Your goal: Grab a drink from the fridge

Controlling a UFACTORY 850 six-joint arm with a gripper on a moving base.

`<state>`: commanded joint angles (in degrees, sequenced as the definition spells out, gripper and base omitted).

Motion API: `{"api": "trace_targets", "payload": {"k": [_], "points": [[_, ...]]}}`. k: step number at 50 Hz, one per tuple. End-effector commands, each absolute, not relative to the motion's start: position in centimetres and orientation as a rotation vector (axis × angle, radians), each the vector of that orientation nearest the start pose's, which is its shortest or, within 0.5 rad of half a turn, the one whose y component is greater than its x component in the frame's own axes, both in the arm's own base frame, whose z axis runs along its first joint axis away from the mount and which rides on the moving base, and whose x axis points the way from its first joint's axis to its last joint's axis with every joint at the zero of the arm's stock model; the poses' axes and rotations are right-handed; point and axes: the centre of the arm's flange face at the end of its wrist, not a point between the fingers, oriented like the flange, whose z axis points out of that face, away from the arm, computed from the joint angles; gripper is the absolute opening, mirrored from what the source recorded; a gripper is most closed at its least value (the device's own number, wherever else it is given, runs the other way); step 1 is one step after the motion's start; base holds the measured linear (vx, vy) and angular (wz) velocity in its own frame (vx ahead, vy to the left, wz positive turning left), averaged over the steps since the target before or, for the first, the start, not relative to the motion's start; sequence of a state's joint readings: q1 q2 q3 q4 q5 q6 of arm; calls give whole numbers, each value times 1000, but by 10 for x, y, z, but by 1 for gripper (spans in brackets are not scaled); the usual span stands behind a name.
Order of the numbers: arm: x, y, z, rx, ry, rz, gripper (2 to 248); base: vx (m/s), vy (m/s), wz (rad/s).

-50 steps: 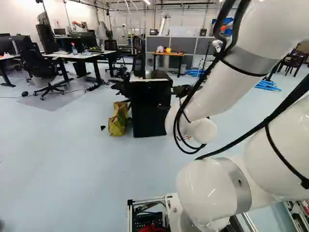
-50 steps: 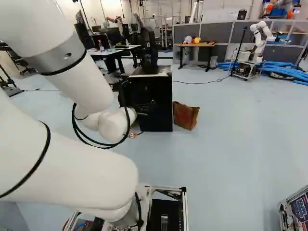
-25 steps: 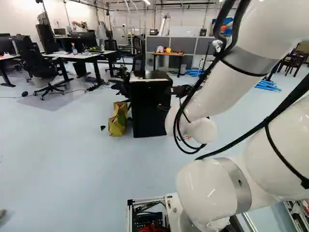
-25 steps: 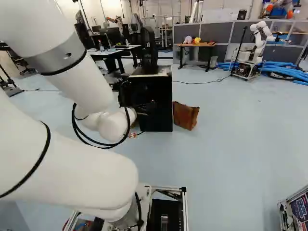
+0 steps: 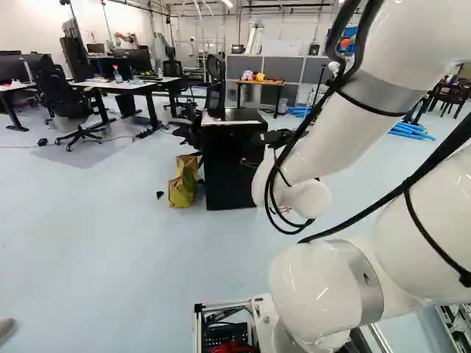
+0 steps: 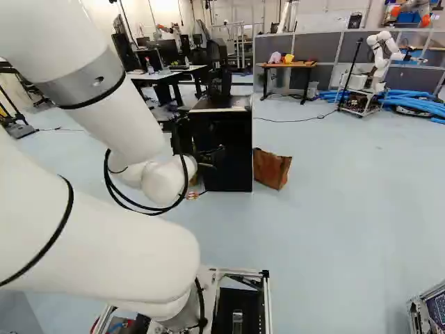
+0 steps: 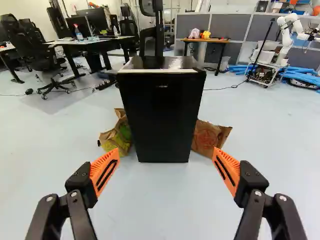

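Starting from the left of my left base view, an office chair (image 5: 65, 103) sits pulled up near a counter (image 5: 140, 84); the bottle (image 5: 117, 74) up there I'd ignore, since the job wants one from the fridge. Next comes a yellow-green bag (image 5: 182, 187), slumped on the floor beside the black fridge (image 7: 160, 112), perhaps parked there to keep the front free.

The fridge stands on the floor, straight ahead of my gripper (image 7: 166, 149) and apart from it. I've got the jaws wide open, holding nothing, which suits an approach where I haven't chosen a grip. The door looks shut, so I can't see the drink; I take it to be inside. I can't make out a handle, so I'd drive nearer and look for a door edge to pull.

On the fridge's other side a brown bag (image 7: 206, 139) leans over; it could foul the door's swing, depending on the hinge. Farthest right, another robot (image 7: 286, 37) stands well clear by the partitions.
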<state>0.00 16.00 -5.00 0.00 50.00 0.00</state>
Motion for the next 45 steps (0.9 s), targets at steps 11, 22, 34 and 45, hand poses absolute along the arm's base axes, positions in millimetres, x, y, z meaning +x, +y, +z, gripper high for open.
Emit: {"api": "trace_targets", "payload": {"k": [11, 22, 34, 45], "points": [[270, 0, 366, -2558, 0, -1824, 247, 1, 4, 3], [270, 0, 366, -2558, 0, -1824, 247, 0, 0, 0], [270, 0, 366, -2558, 0, -1824, 247, 0, 0, 0], [270, 0, 366, -2558, 0, -1824, 247, 14, 4, -25]]}}
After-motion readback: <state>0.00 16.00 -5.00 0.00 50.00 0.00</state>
